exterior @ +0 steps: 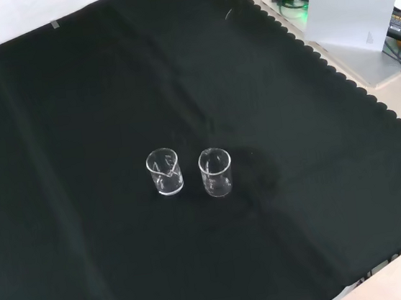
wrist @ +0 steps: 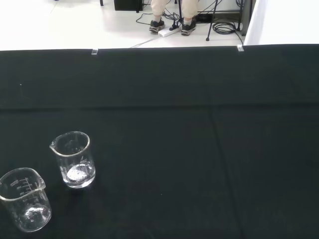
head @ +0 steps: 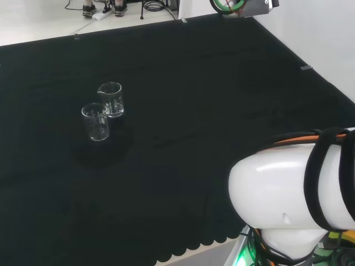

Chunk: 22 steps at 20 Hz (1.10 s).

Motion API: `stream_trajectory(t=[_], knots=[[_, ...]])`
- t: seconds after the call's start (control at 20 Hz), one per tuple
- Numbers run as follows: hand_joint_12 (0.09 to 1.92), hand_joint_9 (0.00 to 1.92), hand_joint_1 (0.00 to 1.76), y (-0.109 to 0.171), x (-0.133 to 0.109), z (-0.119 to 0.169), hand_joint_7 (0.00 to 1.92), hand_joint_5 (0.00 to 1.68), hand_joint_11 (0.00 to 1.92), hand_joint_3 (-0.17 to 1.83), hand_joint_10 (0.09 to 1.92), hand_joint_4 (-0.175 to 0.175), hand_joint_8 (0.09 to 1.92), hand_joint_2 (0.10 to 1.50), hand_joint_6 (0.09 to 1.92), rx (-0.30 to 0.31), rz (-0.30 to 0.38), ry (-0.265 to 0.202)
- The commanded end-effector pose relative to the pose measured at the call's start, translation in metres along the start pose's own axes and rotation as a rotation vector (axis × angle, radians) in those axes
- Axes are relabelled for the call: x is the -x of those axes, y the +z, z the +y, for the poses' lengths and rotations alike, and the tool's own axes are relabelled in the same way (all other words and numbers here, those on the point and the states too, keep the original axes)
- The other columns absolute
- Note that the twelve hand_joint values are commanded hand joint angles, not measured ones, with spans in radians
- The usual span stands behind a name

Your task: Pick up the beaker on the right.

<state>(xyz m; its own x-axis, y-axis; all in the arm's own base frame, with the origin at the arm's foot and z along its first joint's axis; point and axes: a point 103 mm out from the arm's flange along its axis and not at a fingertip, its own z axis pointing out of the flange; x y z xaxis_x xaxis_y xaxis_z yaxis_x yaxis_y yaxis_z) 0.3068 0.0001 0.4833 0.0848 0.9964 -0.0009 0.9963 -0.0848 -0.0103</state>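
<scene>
Head view: two clear glass beakers on the black cloth, well left of the white arm link [head: 294, 199] at the view's right edge. Farther beaker [head: 111, 98] upright, spout toward the left; nearer beaker [head: 95, 122] just beside it, a little left, apparently not touching. Farther one slightly more to the right here, so probably the task's target, though hard to settle from this angle. State of the hand's fingers: cannot tell

Front view: same pair side by side near the middle of the cloth [exterior: 76, 135], both upright, a narrow gap between. Right-hand beaker [exterior: 215, 171] on the side toward the arm's base, likely placed so for an unobstructed reach. Left-hand beaker [exterior: 164, 171] with the spout turned this way

Wrist view: one beaker [wrist: 74, 159] farther off, another [wrist: 24, 199] close by, both apparently empty. Open cloth all round the pair, presumably to leave room for the approach. Task judged barely begun: neither beaker lifted yet
</scene>
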Motion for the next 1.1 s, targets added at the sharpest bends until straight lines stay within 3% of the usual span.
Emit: stream_trajectory(t=[0.05, 0.25, 0.9, 1.1], knots=[[0.82, 0.08, 0.13, 0.002, 0.004, 0.001, 0.03, 0.11, 0.00, 0.53, 0.59, 0.010, 0.47, 1.15, 0.18, 0.008, -0.022, 0.018], [0.79, 0.09, 0.09, 0.003, -0.005, 0.002, 0.05, 0.17, 0.00, 0.31, 0.55, 0.012, 0.40, 1.27, 0.09, 0.006, -0.026, 0.017], [0.77, 0.09, 0.18, 0.040, 0.025, 0.033, 0.05, 0.16, 0.00, 0.23, 0.55, 0.015, 0.37, 1.24, 0.09, -0.055, 0.060, 0.045], [0.77, 0.09, 0.20, 0.052, 0.002, 0.049, 0.05, 0.16, 0.00, 0.23, 0.55, 0.014, 0.37, 1.23, 0.09, -0.044, 0.070, 0.062]])
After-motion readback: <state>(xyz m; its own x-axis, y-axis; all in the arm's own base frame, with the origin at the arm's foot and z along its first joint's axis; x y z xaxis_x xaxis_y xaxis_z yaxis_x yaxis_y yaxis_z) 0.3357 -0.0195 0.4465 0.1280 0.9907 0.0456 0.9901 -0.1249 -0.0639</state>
